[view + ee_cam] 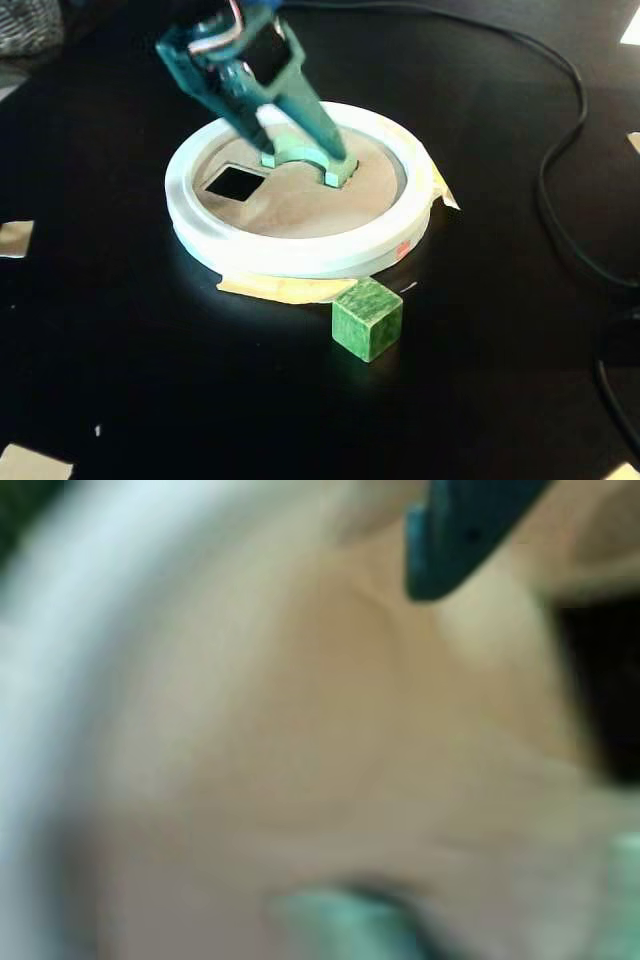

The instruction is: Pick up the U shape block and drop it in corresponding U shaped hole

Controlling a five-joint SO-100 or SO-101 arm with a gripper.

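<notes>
My gripper (305,152) was closed on the block (300,155), its teal fingers (310,112) slanting down from the upper left of the fixed view and pinching the pale mint arch near its top. The block lay flat with its notch facing the front, its two square legs touching the tan disc (300,205), at or just over the U hole (345,165), which it mostly hid; I could not tell whether the legs had entered it. The disc looked matte and fibrous, like cardboard, ringed by a smooth, thick white ring (300,255). A plain square cutout (235,182) lay open to the left of the block. Strips of yellowish tape (280,290) stuck out from under the ring. A dark green marbled cube (367,318) sat on the black table (120,380) just in front of the ring, and a black cable (560,150) curled along the right.

The wrist view was badly blurred: a teal fingertip (460,530) at the top, tan surface, white rim (60,680) on the left, mint smears at the bottom.
</notes>
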